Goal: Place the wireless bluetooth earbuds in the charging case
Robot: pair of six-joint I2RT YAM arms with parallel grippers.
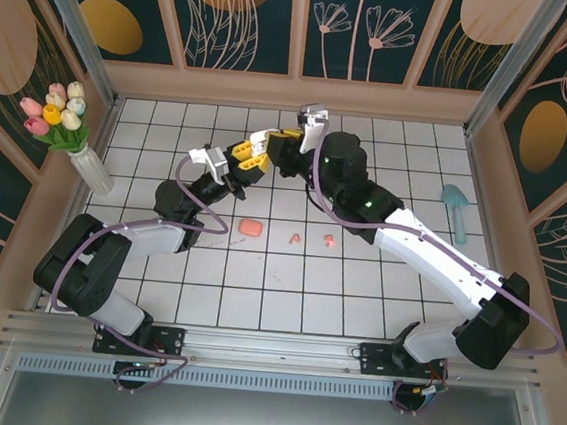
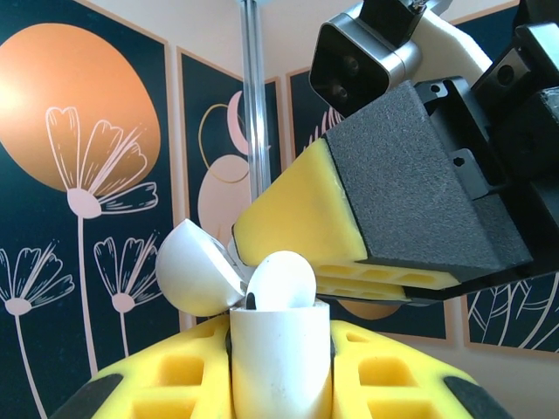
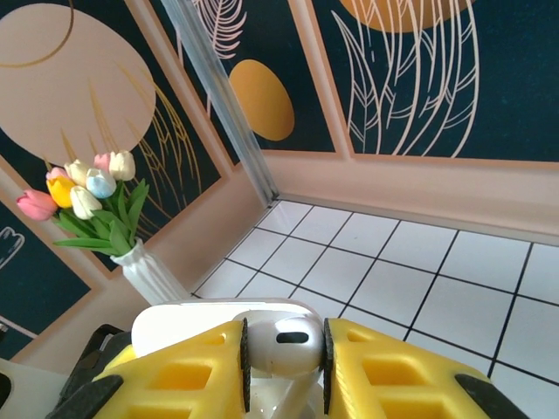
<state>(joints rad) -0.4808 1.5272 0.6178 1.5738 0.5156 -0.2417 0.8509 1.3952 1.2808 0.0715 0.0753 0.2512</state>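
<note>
- The left gripper [image 2: 281, 339] is clenched on the body of the white charging case [image 2: 279, 362]. It holds the case upright above the desk [image 1: 256, 290], with the lid [image 2: 194, 269] swung open to one side.
- The right gripper [image 3: 284, 353] pinches 1 white earbud [image 3: 281, 340] by its bulbous head. The stem points down toward the case mouth, which looks like the start of seating.
- 2 salmon-pink earbuds [image 1: 296, 239] lie on the tiles, just right of a salmon-pink case [image 1: 250, 226] and apart from each other.
- Handling, as a judgement: the earbud is very light, rigid and glossy. It could twist or squirt out of the foam pads if it is squeezed off-centre.
- The head is the sensible place to hold it, since that leaves the stem free to find its socket.
- The case is smooth, hard plastic. A grip across its flat sides, low on the body, keeps the opening clear.
- The hinge is the weak part, so downward pressure should stay off the lid.
- The stem has to line up with its well, and pushing at a tilt risks jamming it.
</note>
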